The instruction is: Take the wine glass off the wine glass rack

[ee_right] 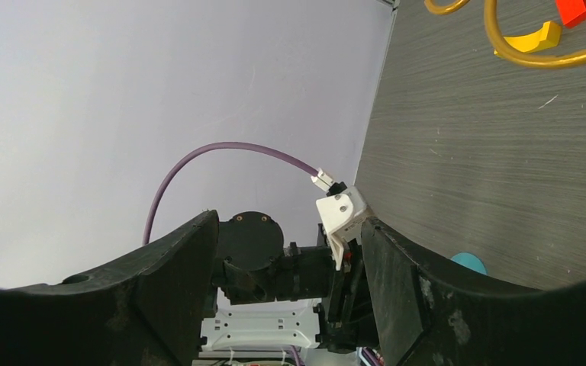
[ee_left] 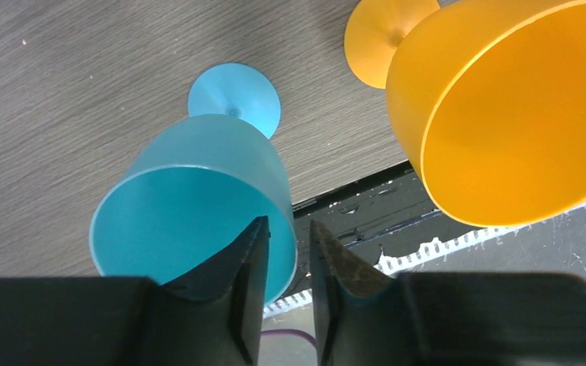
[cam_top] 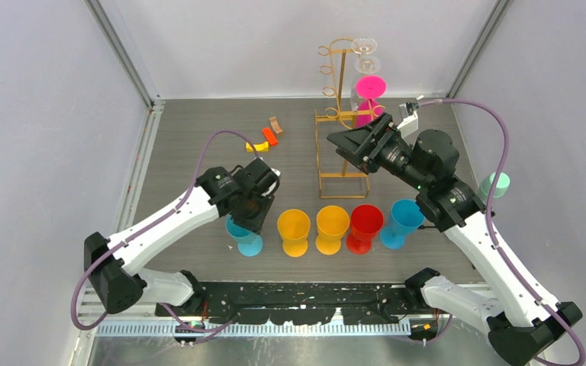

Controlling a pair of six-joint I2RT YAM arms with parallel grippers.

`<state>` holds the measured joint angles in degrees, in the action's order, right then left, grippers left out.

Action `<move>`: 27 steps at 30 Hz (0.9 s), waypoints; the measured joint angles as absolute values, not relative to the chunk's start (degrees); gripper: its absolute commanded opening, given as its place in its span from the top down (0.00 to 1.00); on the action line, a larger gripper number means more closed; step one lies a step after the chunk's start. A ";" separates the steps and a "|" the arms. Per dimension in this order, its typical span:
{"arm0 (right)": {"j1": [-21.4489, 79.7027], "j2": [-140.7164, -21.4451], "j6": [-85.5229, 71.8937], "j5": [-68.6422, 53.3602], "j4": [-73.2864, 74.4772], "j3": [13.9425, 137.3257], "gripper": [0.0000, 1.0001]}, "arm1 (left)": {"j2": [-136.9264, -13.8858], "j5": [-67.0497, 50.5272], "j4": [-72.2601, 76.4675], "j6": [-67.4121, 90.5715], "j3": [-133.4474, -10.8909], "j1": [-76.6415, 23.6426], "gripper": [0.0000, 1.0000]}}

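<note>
The gold wire wine glass rack (cam_top: 338, 114) stands at the back middle of the table. A pink wine glass (cam_top: 368, 93) and clear glasses (cam_top: 366, 53) hang upside down on its right side. My right gripper (cam_top: 343, 149) is wide open and empty, high beside the rack's upright, pointing left; the wrist view (ee_right: 288, 221) shows only the rack's gold wire (ee_right: 534, 55) at the top right. My left gripper (cam_top: 253, 217) is over a teal wine glass (ee_left: 191, 191) standing on the table. Its jaws (ee_left: 288, 223) straddle the rim with a narrow gap, not clamped.
A row of upright glasses stands at the front: teal (cam_top: 244, 238), yellow (cam_top: 294, 229), orange (cam_top: 332, 225), red (cam_top: 365, 225), blue (cam_top: 403, 221). A mint glass (cam_top: 494, 184) is at the right edge. Small yellow (cam_top: 257, 146), red (cam_top: 270, 136) and brown (cam_top: 276, 124) blocks lie left of the rack.
</note>
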<state>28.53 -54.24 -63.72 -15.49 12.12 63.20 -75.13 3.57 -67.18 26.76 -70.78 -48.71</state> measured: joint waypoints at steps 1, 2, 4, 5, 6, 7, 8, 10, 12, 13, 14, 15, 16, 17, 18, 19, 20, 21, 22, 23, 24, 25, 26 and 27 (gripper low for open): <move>28.53 -54.15 -63.70 -15.46 12.14 63.20 0.27 | -74.78 3.70 -67.13 26.72 -70.78 -48.71 0.67; 28.53 -54.08 -63.68 -15.44 12.21 63.20 0.27 | -74.37 3.90 -67.11 26.65 -70.78 -48.71 0.65; 28.53 -53.98 -63.40 -15.25 12.51 63.24 0.27 | -73.14 4.16 -67.11 26.57 -70.81 -48.69 0.61; 28.53 -53.98 -63.22 -15.11 12.64 63.31 0.27 | -72.38 4.29 -67.09 26.50 -70.85 -48.71 0.59; 28.53 -54.00 -62.89 -14.92 13.15 63.55 0.27 | -71.48 4.32 -67.09 26.37 -70.91 -48.71 0.56; 28.53 -54.00 -62.57 -14.61 13.89 63.90 0.26 | -70.48 4.29 -67.05 26.30 -71.07 -48.71 0.53; 28.53 -54.00 -62.04 -14.28 14.74 64.40 0.26 | -69.65 4.32 -67.02 26.20 -71.26 -48.71 0.49; 28.53 -54.04 -60.90 -13.45 16.34 65.67 0.26 | -67.48 4.49 -66.63 25.76 -71.90 -48.71 0.42; 28.53 -54.15 -59.13 -12.25 18.28 67.81 0.25 | -65.23 4.95 -65.82 25.19 -72.47 -48.71 0.29; 28.53 -54.41 -58.13 -11.44 19.40 69.23 0.25 | -63.42 5.67 -64.86 25.04 -72.71 -48.71 0.23; 28.53 -54.89 -56.69 -10.52 21.06 71.24 0.24 | -62.33 6.17 -64.38 24.69 -72.88 -48.73 0.16; 28.53 -55.40 -55.40 -9.76 21.96 72.69 0.23 | -61.23 6.76 -63.57 24.71 -72.88 -48.75 0.09; 28.53 -56.12 -53.71 -8.51 23.68 74.87 0.22 | -59.86 7.81 -62.72 24.58 -72.88 -48.75 0.01; 28.53 -56.90 -52.25 -7.33 25.02 76.75 0.20 | -58.43 8.73 -61.87 24.34 -72.86 -48.75 0.01; 28.53 -57.95 -50.35 -5.43 26.96 79.33 0.19 | -57.01 9.74 -60.93 24.12 -72.84 -48.75 0.00; 28.56 -59.16 -48.29 -3.22 28.64 81.97 0.17 | -55.57 10.70 -59.94 23.97 -72.79 -48.75 0.00; 28.56 -60.27 -46.26 -0.69 30.00 84.36 0.16 | -54.24 11.51 -58.89 23.88 -72.58 -48.75 0.00; 28.56 -61.14 -44.34 1.89 30.96 86.11 0.15 | -52.84 12.32 -58.00 23.73 -72.29 -48.75 0.00; 28.49 -61.95 -41.67 5.96 32.14 87.85 0.14 | -50.43 13.63 -56.53 23.53 -71.55 -48.75 0.00; 28.47 -62.30 -40.16 8.45 32.64 88.53 0.13 | -49.39 14.28 -55.99 23.49 -71.24 -48.75 0.00; 28.23 -62.63 -38.70 10.94 33.19 89.06 0.13 | -48.29 14.96 -55.40 23.44 -70.83 -48.75 0.00; 27.73 -63.20 -36.69 14.13 34.11 90.13 0.13 | -47.00 15.77 -54.59 23.33 -70.24 -48.75 0.00; 27.14 -63.75 -35.48 15.86 34.46 90.85 0.13 | -46.19 16.40 -54.15 23.29 -69.76 -48.75 0.00; 25.98 -64.51 -34.20 17.30 35.11 91.85 0.13 | -45.30 17.02 -53.71 23.22 -69.30 -48.75 0.00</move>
<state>25.98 -64.51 -34.20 17.30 35.11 91.85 -45.30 17.02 -53.71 23.22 -69.30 -48.75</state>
